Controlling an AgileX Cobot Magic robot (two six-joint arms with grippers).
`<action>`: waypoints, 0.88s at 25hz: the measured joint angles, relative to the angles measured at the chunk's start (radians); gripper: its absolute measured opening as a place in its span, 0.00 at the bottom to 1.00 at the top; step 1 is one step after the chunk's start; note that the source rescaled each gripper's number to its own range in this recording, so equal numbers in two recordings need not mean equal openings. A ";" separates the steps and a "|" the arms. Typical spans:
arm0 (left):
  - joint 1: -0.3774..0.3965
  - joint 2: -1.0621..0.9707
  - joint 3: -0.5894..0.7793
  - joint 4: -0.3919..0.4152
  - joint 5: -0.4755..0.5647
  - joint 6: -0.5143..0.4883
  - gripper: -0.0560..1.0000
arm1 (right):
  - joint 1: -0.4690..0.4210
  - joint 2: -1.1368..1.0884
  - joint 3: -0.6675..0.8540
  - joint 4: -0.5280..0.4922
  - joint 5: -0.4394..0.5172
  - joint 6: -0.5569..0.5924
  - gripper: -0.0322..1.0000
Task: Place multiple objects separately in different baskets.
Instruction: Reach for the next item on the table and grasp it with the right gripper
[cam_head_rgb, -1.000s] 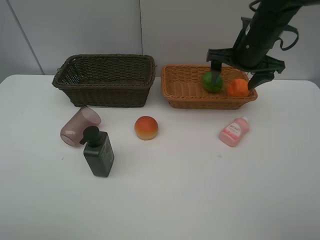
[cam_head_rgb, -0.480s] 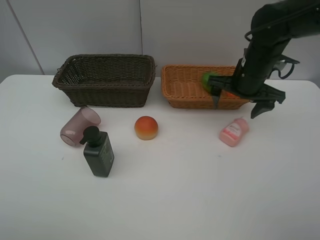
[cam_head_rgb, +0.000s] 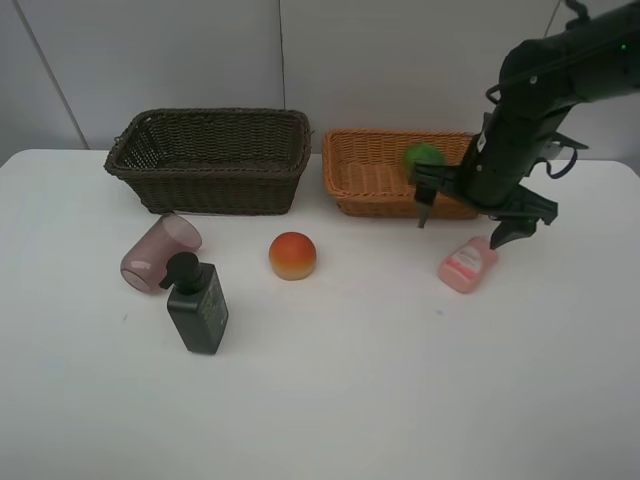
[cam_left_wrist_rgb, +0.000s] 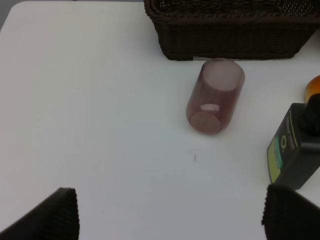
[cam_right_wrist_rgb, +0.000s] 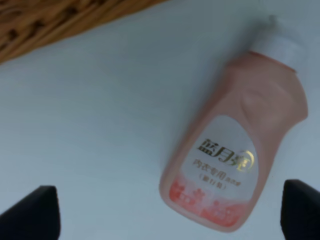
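Table: white flat tabletop (cam_head_rgb: 330, 400), filling the lower two thirds of the high view.
Dark basket: deep rectangular dark brown wicker basket (cam_head_rgb: 215, 190), upper left of centre, long axis left to right.
Light basket: shallower rectangular light orange-brown wicker basket (cam_head_rgb: 375, 208), upper right of centre, just beside the dark one.
Right pincer: black right gripper (cam_head_rgb: 470, 227) at right of centre, in front of the light basket. Its jaws are spread wide and hold nothing. The pink bottle lies between the two fingertips, apart from both.
Left pincer: left gripper (cam_left_wrist_rgb: 172, 214), seen only in its wrist view, is spread wide and empty above bare table.
Pump bottle: dark flat-sided plastic pump bottle (cam_head_rgb: 200, 310) stands upright at lower left, with a yellow-green label whose writing is too small to read.
Cup: translucent pink plastic cup (cam_head_rgb: 158, 250) lies on its side at left, mouth toward the dark basket.
Peach: round red-orange peach (cam_head_rgb: 292, 255), centre, on the table.
Pink bottle: small pink plastic bottle (cam_right_wrist_rgb: 230, 160) lies flat at right of centre, long axis diagonal, white cap toward the upper right. Its white label reads 蓝月亮 in gold; the smaller lines are blurred.
Green fruit: green oval fruit (cam_head_rgb: 422, 157) in the light basket, partly behind the arm.
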 joint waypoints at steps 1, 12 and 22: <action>0.000 0.000 0.000 0.000 0.000 0.000 0.92 | -0.001 0.004 0.006 0.009 0.000 0.007 0.91; 0.000 0.000 0.000 0.000 0.000 0.000 0.92 | -0.053 0.039 0.016 0.031 0.014 0.195 0.91; 0.000 0.000 0.000 0.000 -0.001 0.000 0.92 | -0.082 0.095 0.017 0.032 -0.034 0.197 0.91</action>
